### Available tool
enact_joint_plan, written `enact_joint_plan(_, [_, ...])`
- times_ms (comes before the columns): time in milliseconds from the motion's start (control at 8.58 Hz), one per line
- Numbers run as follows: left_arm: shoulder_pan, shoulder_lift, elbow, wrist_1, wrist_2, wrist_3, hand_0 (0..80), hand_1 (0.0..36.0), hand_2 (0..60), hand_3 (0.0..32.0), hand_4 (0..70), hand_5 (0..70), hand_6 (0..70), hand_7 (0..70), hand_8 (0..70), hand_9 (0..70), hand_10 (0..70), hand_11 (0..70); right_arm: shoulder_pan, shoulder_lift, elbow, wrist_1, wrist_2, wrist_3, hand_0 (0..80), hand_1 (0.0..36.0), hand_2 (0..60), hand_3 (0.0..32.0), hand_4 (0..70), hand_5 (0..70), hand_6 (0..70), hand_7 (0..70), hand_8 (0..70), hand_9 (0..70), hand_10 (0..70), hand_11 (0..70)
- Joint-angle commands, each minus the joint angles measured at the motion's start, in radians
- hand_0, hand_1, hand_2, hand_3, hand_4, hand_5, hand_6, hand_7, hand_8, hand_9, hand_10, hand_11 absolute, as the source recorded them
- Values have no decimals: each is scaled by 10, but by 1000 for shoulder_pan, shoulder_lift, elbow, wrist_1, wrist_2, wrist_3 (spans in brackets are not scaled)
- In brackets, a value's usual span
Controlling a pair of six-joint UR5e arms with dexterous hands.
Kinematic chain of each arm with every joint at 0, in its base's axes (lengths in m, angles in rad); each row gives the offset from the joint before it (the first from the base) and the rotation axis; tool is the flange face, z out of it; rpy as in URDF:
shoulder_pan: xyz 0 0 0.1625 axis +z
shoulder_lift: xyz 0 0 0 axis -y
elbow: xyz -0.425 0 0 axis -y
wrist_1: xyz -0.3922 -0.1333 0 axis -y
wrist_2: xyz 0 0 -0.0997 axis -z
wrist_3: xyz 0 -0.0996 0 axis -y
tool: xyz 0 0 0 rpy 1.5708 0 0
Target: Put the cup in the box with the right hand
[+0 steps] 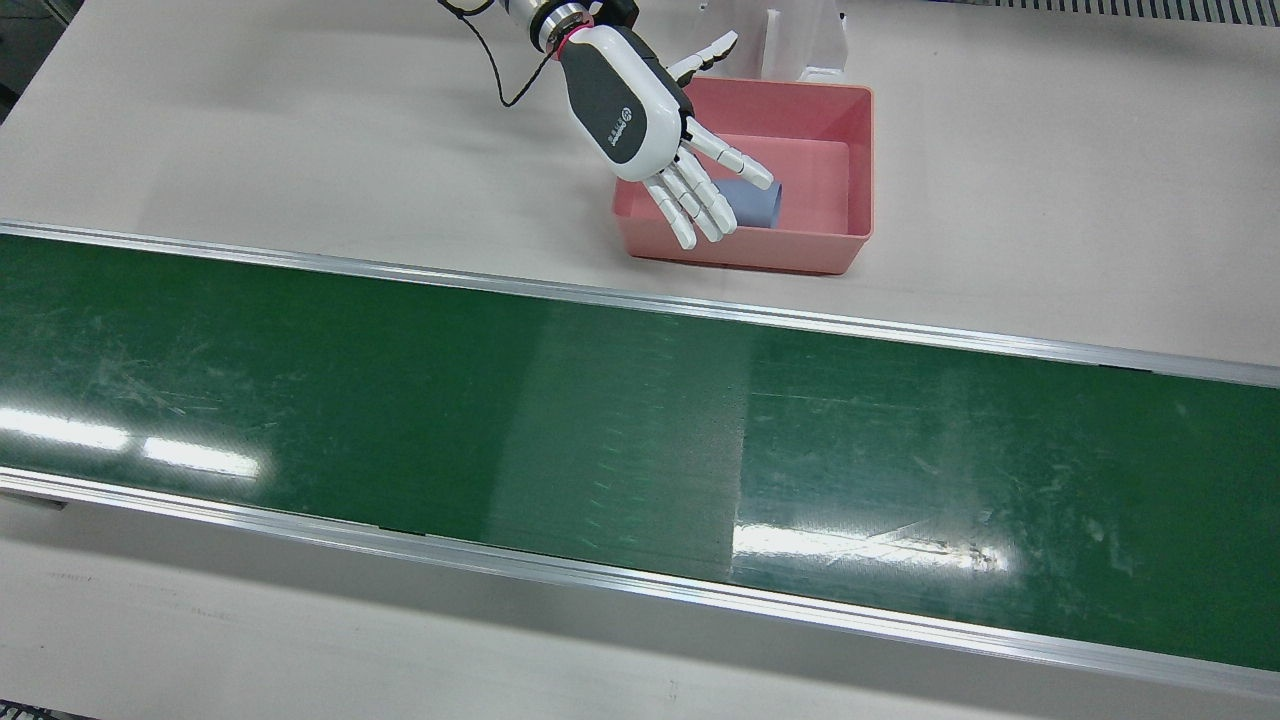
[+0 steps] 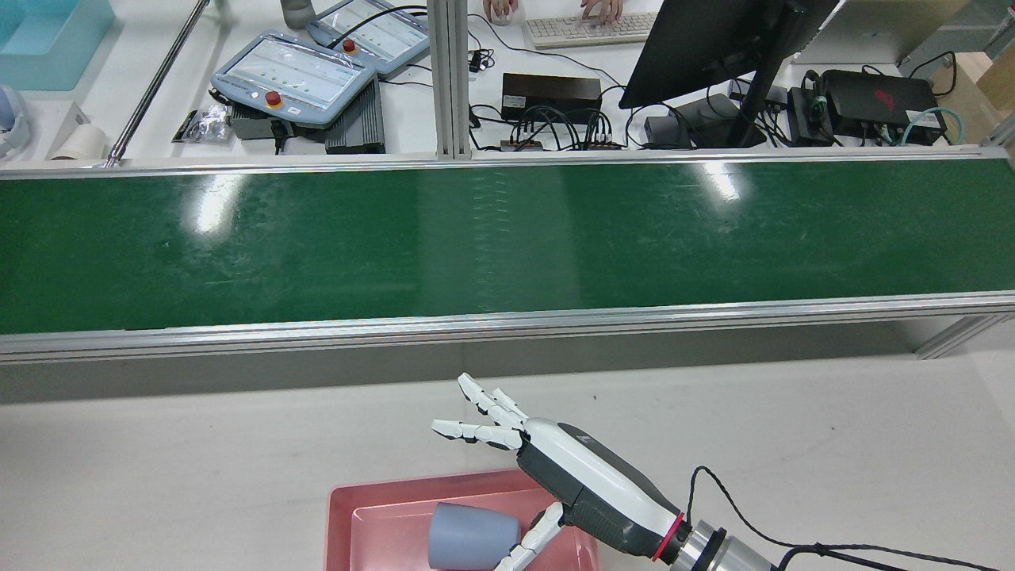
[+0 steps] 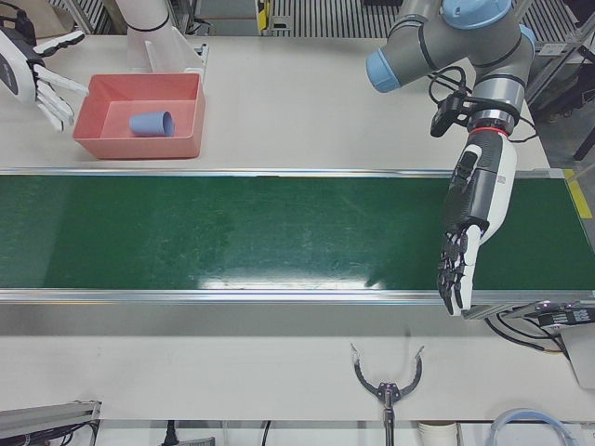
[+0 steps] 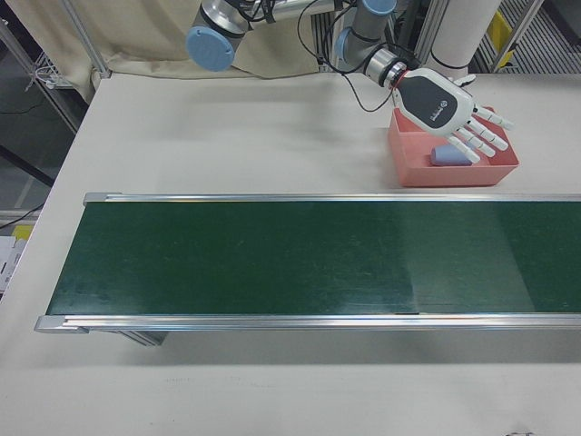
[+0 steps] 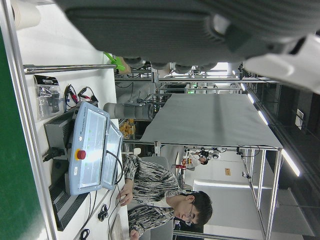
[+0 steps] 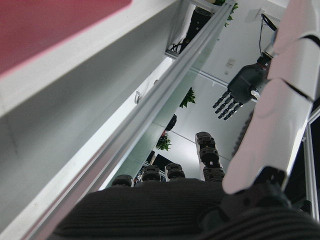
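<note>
While on its side, cup [image 1: 752,203] in pink box [image 1: 860,160], right hand [image 1: 640,110] empty above.

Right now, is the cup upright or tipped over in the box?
Tipped: the cup lies on its side inside the pink box, with its side facing the rear view.

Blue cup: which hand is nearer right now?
Right. The right hand hovers open just above the blue cup, which lies in the pink box. The left hand hangs over the green belt, far away.
</note>
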Motion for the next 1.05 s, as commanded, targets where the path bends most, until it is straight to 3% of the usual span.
enact_joint_plan(0, [-1, 0, -1, 0, 0, 0, 0, 0, 0, 0, 0, 0, 0, 0, 0, 0, 0, 0, 327, -31, 57, -97, -249, 149, 588, 280, 286, 2, 61, 90, 40, 91, 48, 89, 5, 38])
enact_joint_plan(117, [-1, 0, -1, 0, 0, 0, 0, 0, 0, 0, 0, 0, 0, 0, 0, 0, 0, 0, 457, -92, 56, -110, -295, 281, 800, 360, 600, 0, 81, 150, 61, 119, 69, 112, 28, 90])
enact_joint_plan(350, [-1, 0, -2, 2, 0, 2, 0, 0, 0, 0, 0, 0, 0, 0, 0, 0, 0, 0, 737, -143, 28, -110, -387, 427, 800, 360, 600, 0, 18, 171, 68, 123, 79, 123, 40, 115])
enact_joint_plan(466, [-1, 0, -2, 0, 0, 0, 0, 0, 0, 0, 0, 0, 0, 0, 0, 0, 0, 0, 910, -148, -68, -104, -475, 537, 800, 360, 600, 0, 32, 155, 64, 120, 76, 121, 38, 107])
enact_joint_plan(583, [-1, 0, -2, 0, 0, 0, 0, 0, 0, 0, 0, 0, 0, 0, 0, 0, 0, 0, 1063, -151, -160, -99, -559, 623, 788, 360, 566, 0, 39, 139, 62, 129, 74, 122, 37, 100])
enact_joint_plan(699, [-1, 0, -1, -2, 0, 0, 0, 0, 0, 0, 0, 0, 0, 0, 0, 0, 0, 0, 1229, -165, -222, -69, -633, 642, 758, 341, 274, 0, 75, 114, 56, 130, 67, 117, 33, 85])
enact_joint_plan(816, [-1, 0, -1, -2, 0, 0, 0, 0, 0, 0, 0, 0, 0, 0, 0, 0, 0, 0, 1356, -195, -274, -31, -680, 664, 714, 297, 116, 0, 50, 106, 51, 118, 63, 113, 29, 78])
enact_joint_plan(932, [-1, 0, -1, -2, 0, 0, 0, 0, 0, 0, 0, 0, 0, 0, 0, 0, 0, 0, 1444, -203, -318, -20, -711, 664, 590, 252, 132, 4, 34, 90, 45, 111, 58, 108, 29, 72])
